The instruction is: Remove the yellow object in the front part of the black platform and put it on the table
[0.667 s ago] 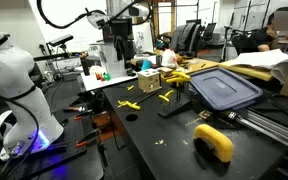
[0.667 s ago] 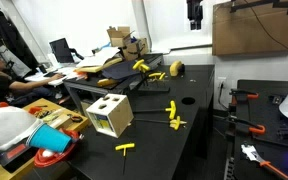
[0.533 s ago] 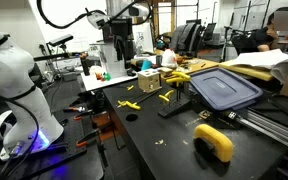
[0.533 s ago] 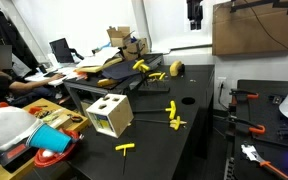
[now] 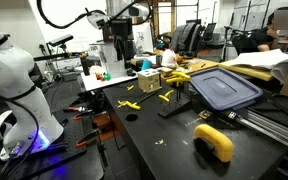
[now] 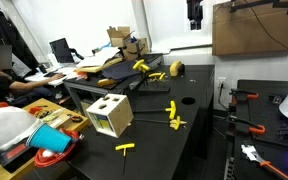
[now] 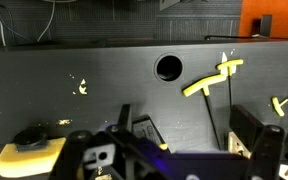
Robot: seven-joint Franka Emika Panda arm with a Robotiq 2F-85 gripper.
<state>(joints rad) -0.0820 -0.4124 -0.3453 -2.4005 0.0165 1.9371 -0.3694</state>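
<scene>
The black platform (image 5: 174,104) is a narrow black plate lying on the black table (image 5: 154,145). A yellow T-shaped piece (image 5: 166,97) lies at one end of it; it also shows in an exterior view (image 6: 171,108) and in the wrist view (image 7: 214,78). A second yellow piece (image 6: 175,125) lies close by. My gripper (image 6: 194,14) hangs high above the table, open and empty. In the wrist view its fingers (image 7: 184,125) frame the black shaft of the yellow T.
Another yellow T (image 5: 130,104) lies loose on the table. A large yellow-and-black object (image 5: 214,141) sits near the front edge. The grey-blue ribbed lid (image 5: 224,88) and a box with holes (image 6: 109,115) stand nearby. A round hole (image 7: 168,67) is in the tabletop.
</scene>
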